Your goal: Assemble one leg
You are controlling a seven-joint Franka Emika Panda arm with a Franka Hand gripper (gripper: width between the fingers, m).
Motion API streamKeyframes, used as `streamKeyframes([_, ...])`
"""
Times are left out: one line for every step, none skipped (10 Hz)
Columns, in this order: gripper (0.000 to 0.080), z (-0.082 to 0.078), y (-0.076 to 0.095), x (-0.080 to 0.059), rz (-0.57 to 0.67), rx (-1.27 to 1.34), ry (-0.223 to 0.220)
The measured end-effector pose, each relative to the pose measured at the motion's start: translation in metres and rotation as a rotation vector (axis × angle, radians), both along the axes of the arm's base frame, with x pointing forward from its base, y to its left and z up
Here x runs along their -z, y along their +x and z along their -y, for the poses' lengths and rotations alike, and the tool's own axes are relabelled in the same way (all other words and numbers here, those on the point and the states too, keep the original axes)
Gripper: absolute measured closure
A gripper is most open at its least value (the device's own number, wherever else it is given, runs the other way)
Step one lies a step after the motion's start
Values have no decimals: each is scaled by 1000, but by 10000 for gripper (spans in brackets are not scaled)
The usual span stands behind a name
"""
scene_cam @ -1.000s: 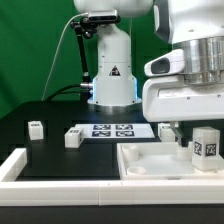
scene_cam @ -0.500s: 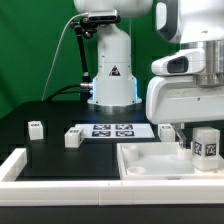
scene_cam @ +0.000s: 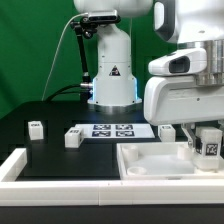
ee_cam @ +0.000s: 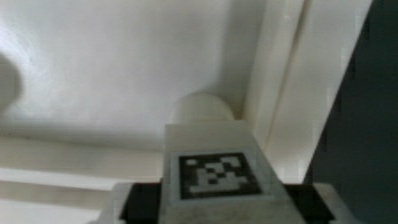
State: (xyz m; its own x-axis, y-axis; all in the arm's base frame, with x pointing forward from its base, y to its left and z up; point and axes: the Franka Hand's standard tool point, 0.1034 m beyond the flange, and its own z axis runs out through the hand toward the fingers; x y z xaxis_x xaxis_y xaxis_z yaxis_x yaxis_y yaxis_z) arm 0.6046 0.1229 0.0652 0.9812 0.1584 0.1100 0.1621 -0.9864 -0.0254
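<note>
My gripper point(scene_cam: 205, 150) is at the exterior view's right, above the near right corner of the white tray-like part point(scene_cam: 150, 162). It is shut on a leg point(scene_cam: 208, 142), a short white post with a square marker tag. In the wrist view the leg point(ee_cam: 214, 150) stands between my fingers point(ee_cam: 139, 205), its rounded end pointing at the tray-like part's inner corner point(ee_cam: 107, 90). Two more legs lie on the black table at the exterior view's left: one point(scene_cam: 36, 128) far left, one point(scene_cam: 72, 138) beside the marker board.
The marker board point(scene_cam: 110, 130) lies flat in front of the robot base point(scene_cam: 112, 75). A white rail point(scene_cam: 12, 165) runs along the table's left and front edges in the exterior view. The tray-like part's raised rim point(ee_cam: 285, 70) runs beside the held leg.
The gripper with the leg has turned over the tray-like part's corner. Other parts have not moved.
</note>
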Motion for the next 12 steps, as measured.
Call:
streamKeyframes([509,0,0,0,-1,20,3])
streamKeyframes([509,0,0,0,-1,18,2])
streamKeyframes([509,0,0,1,1,112,18])
streamKeyframes([509,0,0,1,7,250,41])
streamKeyframes([509,-1,0,1,14,383,61])
streamKeyframes([509,-1,0,1,15,487,77])
streamKeyframes([509,-1,0,1,12,627,99])
streamKeyframes([509,-1,0,2,10,744,118])
streamKeyframes([509,0,0,2,6,866,143])
streamKeyframes([509,0,0,2,-1,940,157])
streamKeyframes([509,1,0,2,-18,1080,188])
streamKeyframes([509,2,0,2,-34,1211,219])
